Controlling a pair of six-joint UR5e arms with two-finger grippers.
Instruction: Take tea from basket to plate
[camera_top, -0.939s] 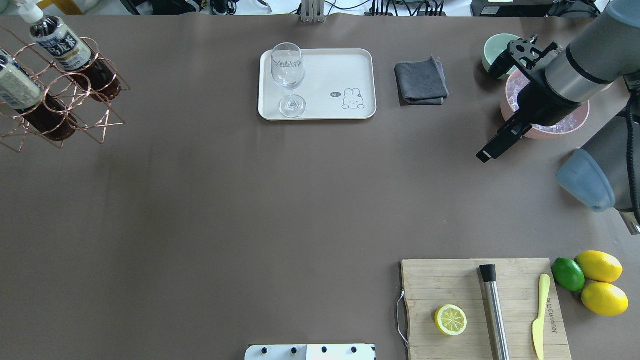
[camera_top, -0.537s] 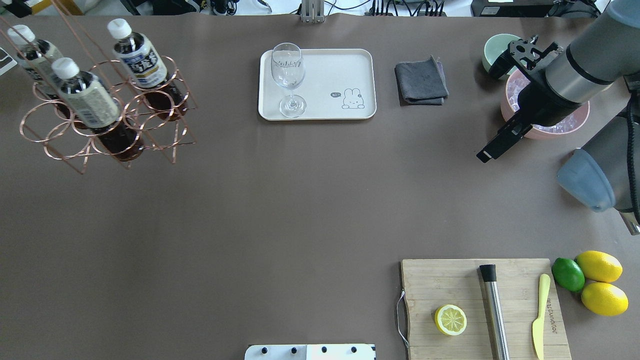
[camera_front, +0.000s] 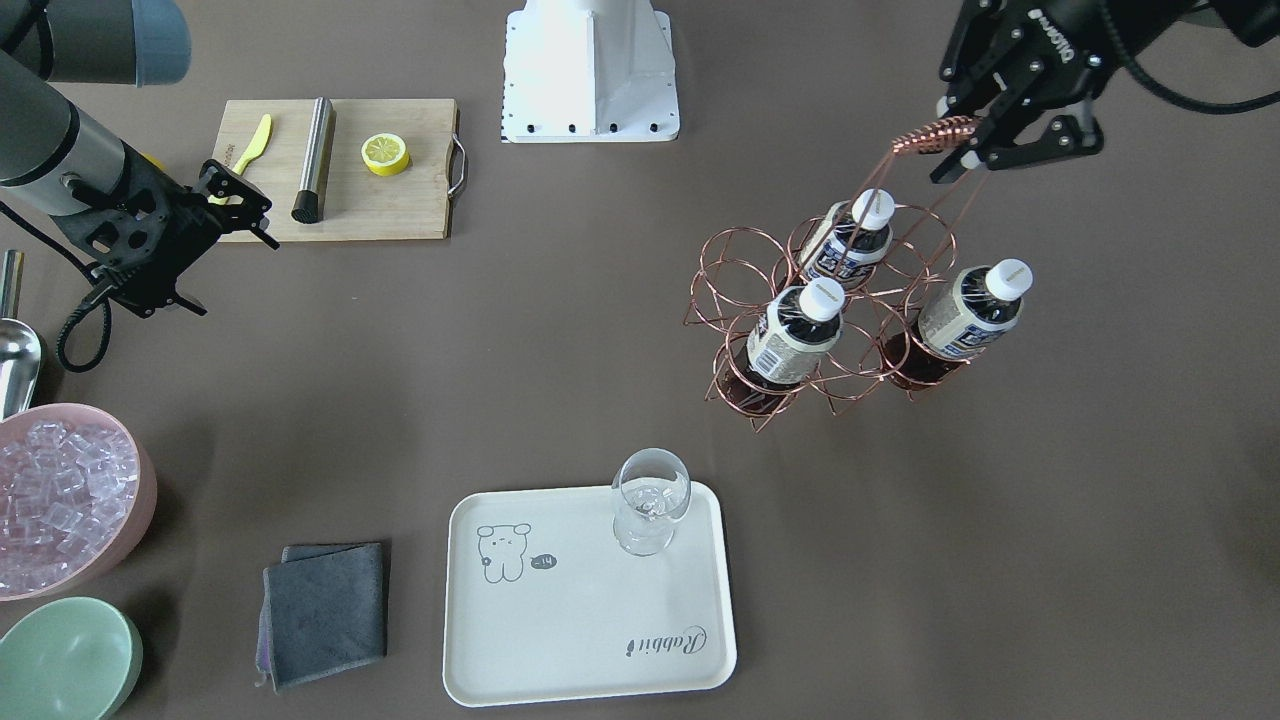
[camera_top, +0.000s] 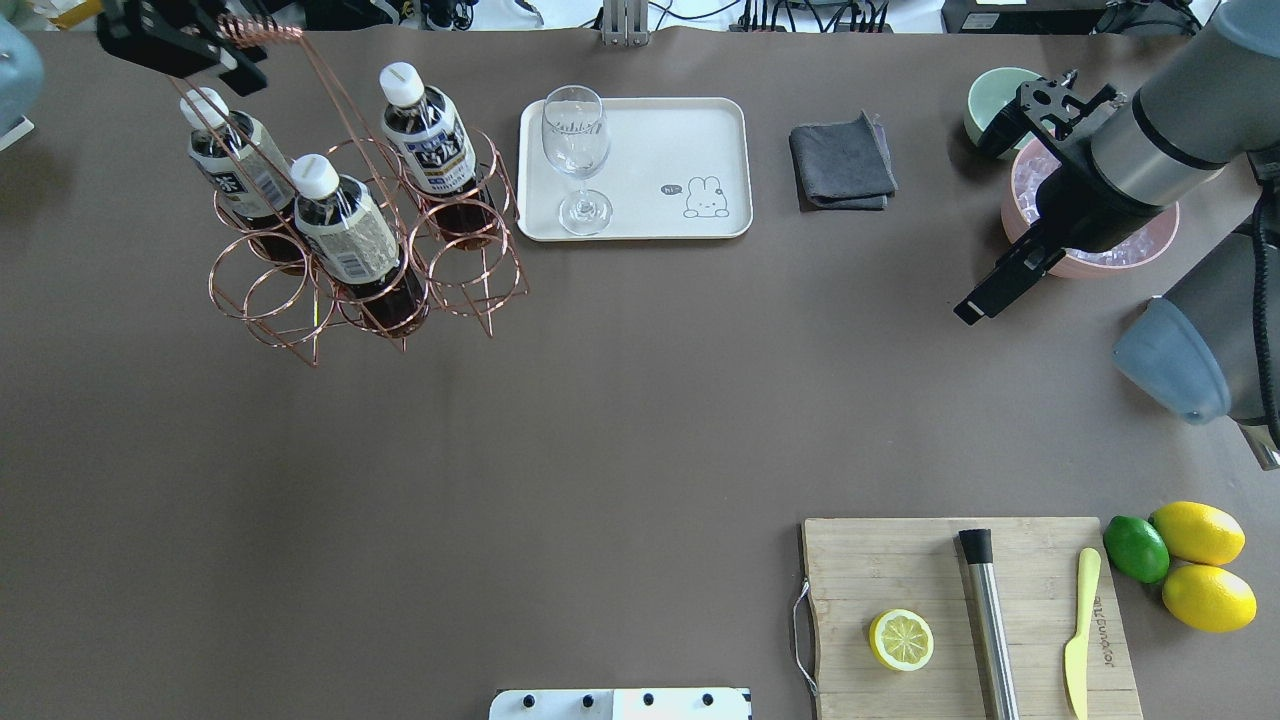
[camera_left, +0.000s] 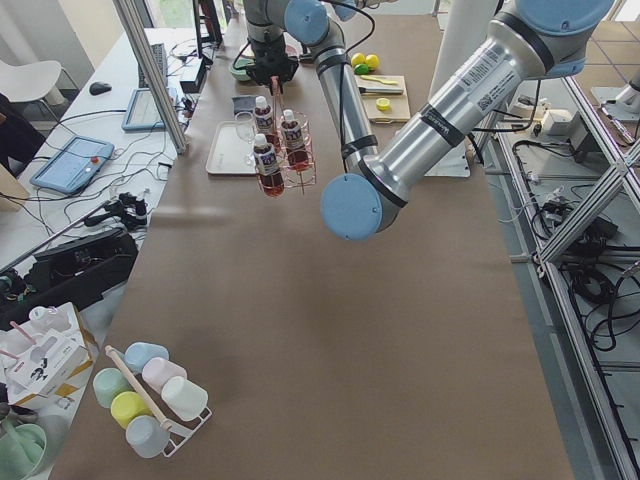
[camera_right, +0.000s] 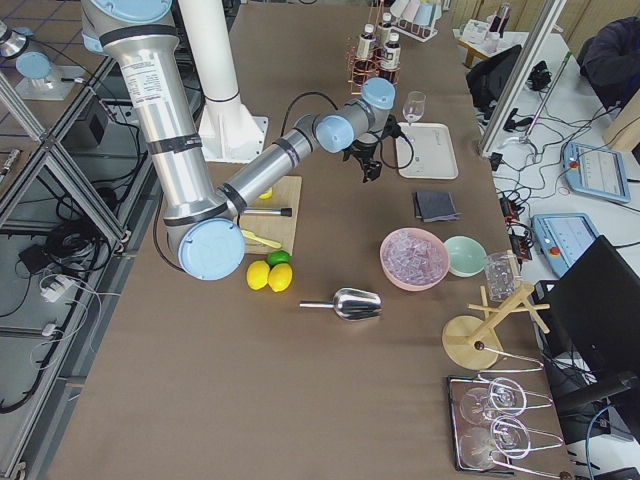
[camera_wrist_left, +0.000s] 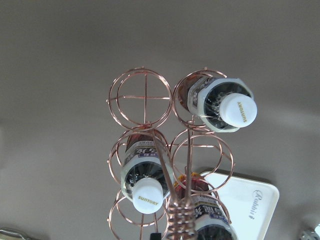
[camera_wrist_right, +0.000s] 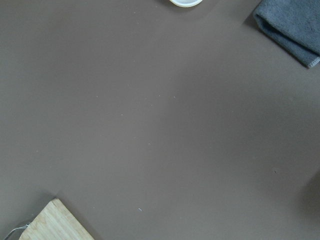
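Note:
My left gripper (camera_top: 215, 50) is shut on the coiled handle (camera_top: 262, 30) of the rose-copper wire basket (camera_top: 460, 275), which hangs from it just left of the plate. Three tea bottles with white caps stand in its rings (camera_top: 238, 170) (camera_top: 348, 235) (camera_top: 432, 135). From the left wrist the basket (camera_wrist_left: 145, 97) is seen from above, with two caps (camera_wrist_left: 239, 110) (camera_wrist_left: 146, 195). The cream plate (camera_top: 680, 130) lies at the back middle with a stemmed glass (camera_top: 577, 150) on its left part. My right gripper (camera_top: 1040, 105) hangs open and empty over the table beside the ice bowl, far right.
A grey cloth (camera_top: 842, 162) lies right of the plate. A mint bowl (camera_top: 995, 90) and a pink bowl of ice (camera_top: 1140, 250) stand at the back right. A cutting board (camera_top: 880, 570) with a lemon half, muddler and knife is at the front right, with lemons and a lime (camera_top: 1135, 548) beside it.
My left gripper has carried the basket with its three bottles to the right, from the table's left edge to just beside the plate. The right arm has not moved.

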